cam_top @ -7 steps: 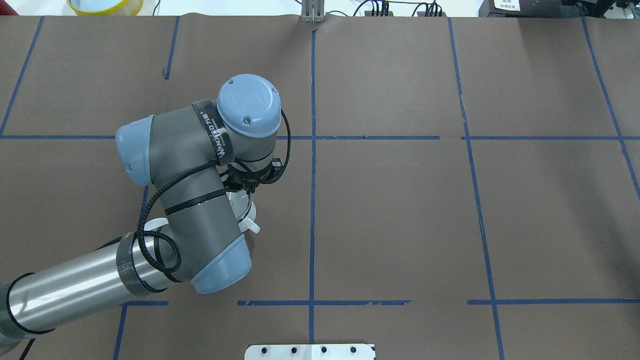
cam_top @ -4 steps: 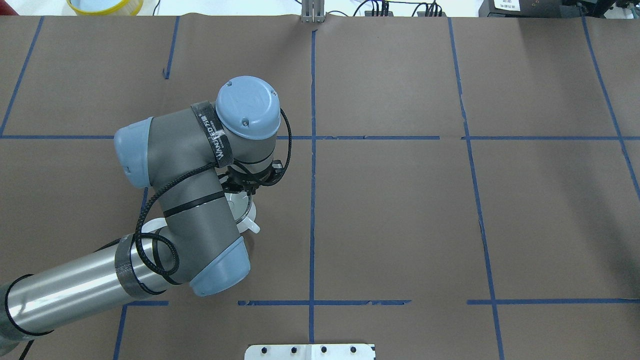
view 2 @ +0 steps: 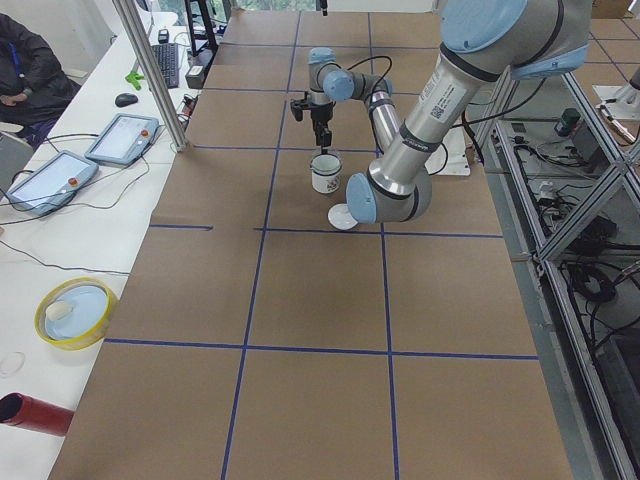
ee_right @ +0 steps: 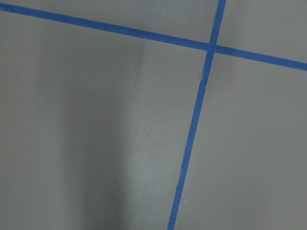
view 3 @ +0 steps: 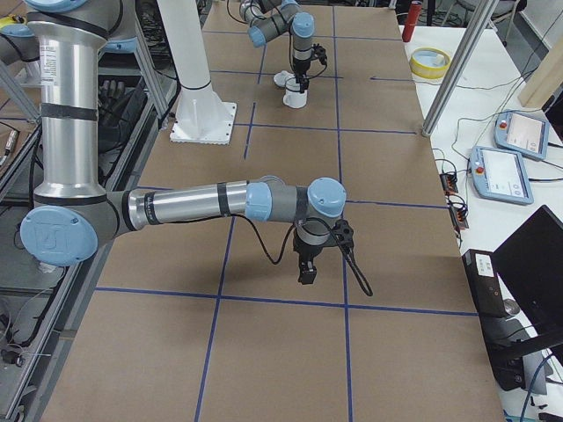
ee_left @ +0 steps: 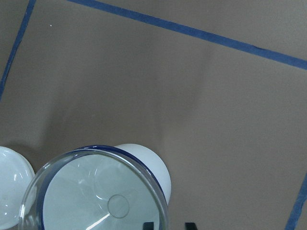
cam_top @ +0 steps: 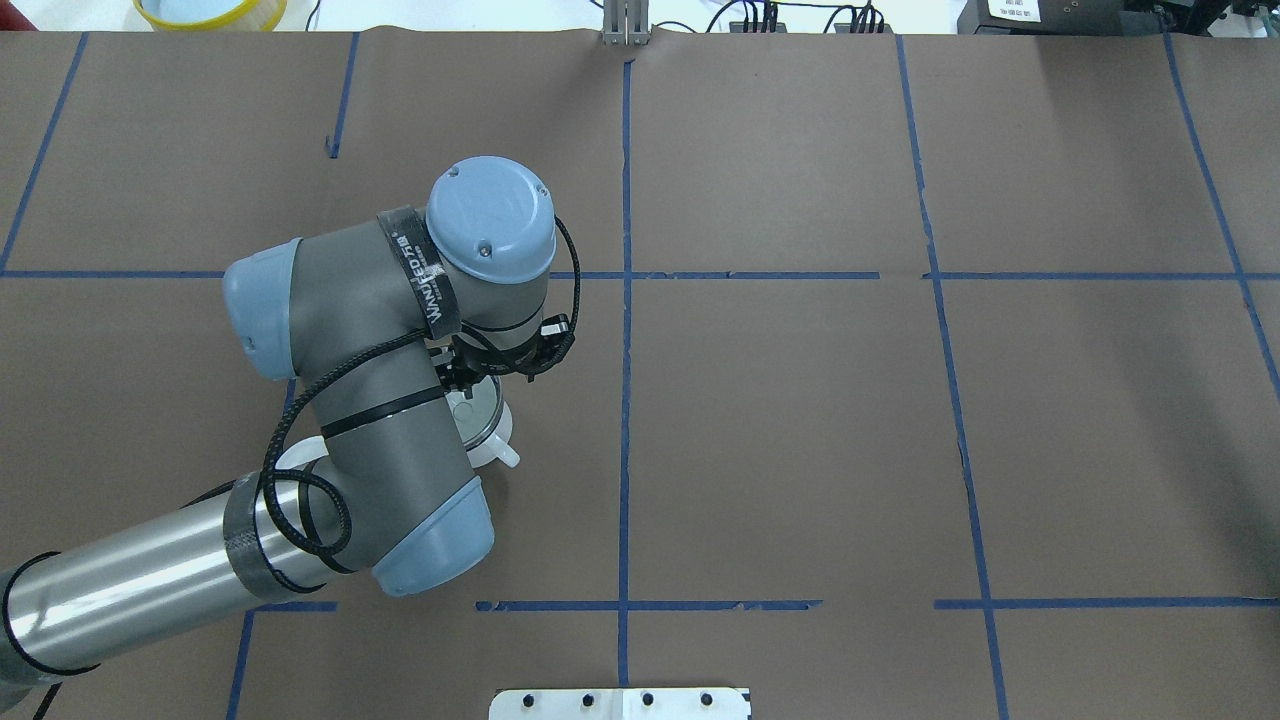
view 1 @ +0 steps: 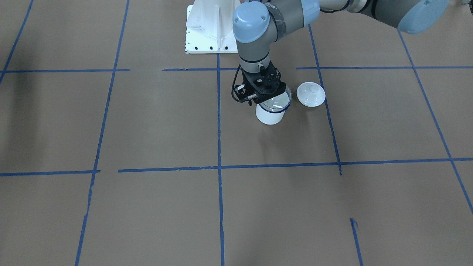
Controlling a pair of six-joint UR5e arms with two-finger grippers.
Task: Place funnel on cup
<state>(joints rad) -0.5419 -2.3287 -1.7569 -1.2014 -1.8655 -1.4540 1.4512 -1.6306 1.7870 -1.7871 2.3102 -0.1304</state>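
Note:
The clear funnel (view 1: 278,101) sits in the mouth of the white, blue-rimmed cup (view 1: 270,115), just left of the table's middle. In the left wrist view the funnel's rim (ee_left: 62,165) rings the cup (ee_left: 152,165), and two fingertips stand apart at the bottom edge, either side of the rim. My left gripper (view 1: 263,98) hovers over the funnel's robot-side edge and is open. In the overhead view the arm hides most of the funnel (cam_top: 482,408). My right gripper (view 3: 307,272) shows only in the exterior right view, low over bare table; I cannot tell its state.
A white domed lid with a knob (view 1: 310,94) lies beside the cup, on the robot's left of it. The white robot base plate (view 1: 210,27) is behind it. Blue tape lines cross the brown table (view 1: 147,122). A yellow bowl (cam_top: 210,10) sits beyond the far edge.
My left wrist has barely moved and is still over the funnel. The funnel and cup have stayed in place.

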